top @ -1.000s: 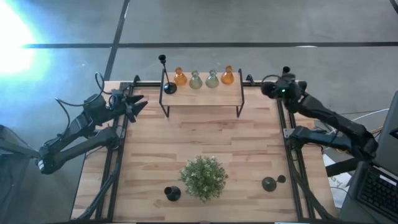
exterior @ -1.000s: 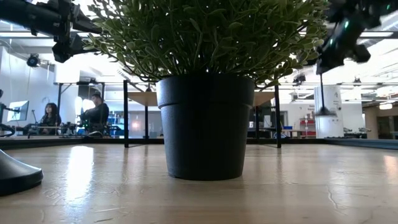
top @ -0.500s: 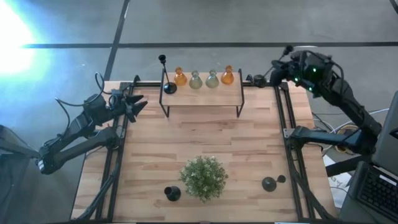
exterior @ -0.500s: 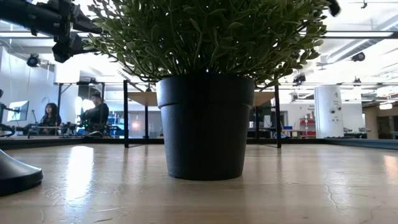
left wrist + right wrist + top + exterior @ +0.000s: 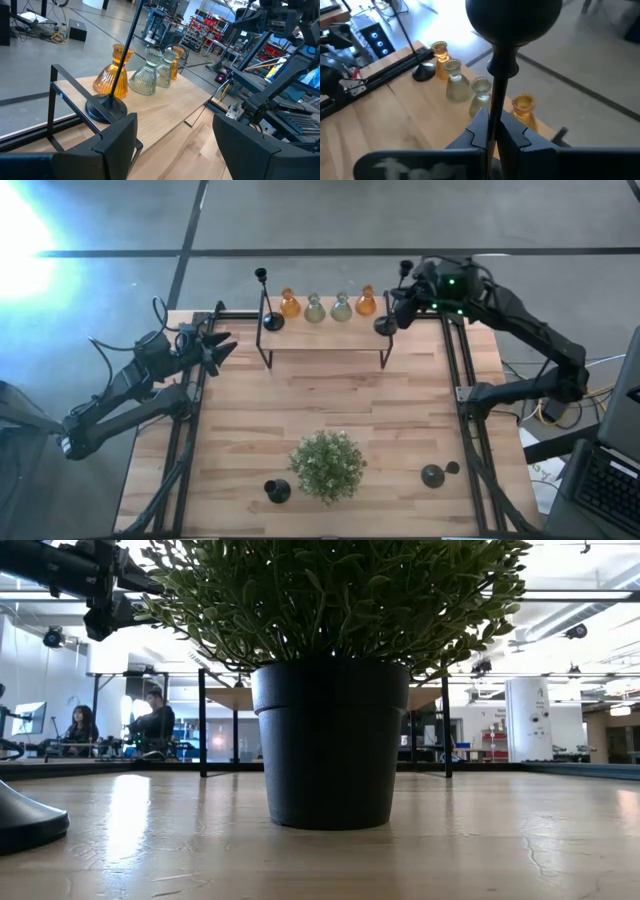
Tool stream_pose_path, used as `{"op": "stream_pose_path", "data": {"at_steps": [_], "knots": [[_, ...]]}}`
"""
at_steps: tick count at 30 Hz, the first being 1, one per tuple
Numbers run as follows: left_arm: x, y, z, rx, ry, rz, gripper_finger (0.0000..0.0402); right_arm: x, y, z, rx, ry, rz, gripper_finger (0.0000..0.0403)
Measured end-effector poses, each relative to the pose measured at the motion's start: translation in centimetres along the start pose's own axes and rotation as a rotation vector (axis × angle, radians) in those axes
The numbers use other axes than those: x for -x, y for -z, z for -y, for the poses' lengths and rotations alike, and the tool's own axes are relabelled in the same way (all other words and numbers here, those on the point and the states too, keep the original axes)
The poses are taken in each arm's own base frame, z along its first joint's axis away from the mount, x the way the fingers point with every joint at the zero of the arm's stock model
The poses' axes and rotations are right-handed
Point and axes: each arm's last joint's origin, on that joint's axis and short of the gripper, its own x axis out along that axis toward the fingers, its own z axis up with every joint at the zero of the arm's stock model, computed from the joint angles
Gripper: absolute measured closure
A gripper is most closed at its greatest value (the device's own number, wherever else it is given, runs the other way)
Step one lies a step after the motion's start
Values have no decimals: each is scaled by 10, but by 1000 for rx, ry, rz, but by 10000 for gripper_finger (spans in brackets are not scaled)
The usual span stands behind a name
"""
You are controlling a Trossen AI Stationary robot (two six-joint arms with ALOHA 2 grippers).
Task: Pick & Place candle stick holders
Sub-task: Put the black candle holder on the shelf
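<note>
Left gripper [image 5: 222, 347] hung at the tabletop's [image 5: 330, 400] left edge near the far corner, fingers spread, holding nothing. One candle stick holder [image 5: 268, 305] stood on the raised shelf's [image 5: 325, 330] left end, beside four glass vases [image 5: 327, 305]. Two more lay near the front edge — either side of the potted plant [image 5: 327, 464]. Right gripper [image 5: 392, 312] — clamped on a fourth holder's stem [image 5: 497, 107] — was at the shelf's right end.
</note>
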Motion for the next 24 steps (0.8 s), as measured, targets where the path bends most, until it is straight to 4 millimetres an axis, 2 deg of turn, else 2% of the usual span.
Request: {"op": "stream_pose_path", "data": {"at_steps": [5,15,24], "knots": [[0,0,0,0,0,0,138,-10,-2,-3,20,-36,42,392],[0,0,0,0,-2,1,138,-35,7,-6,59,-101,32,392],[0,0,0,0,-8,4,138,-63,15,-5,177,-45,-1,392]]}}
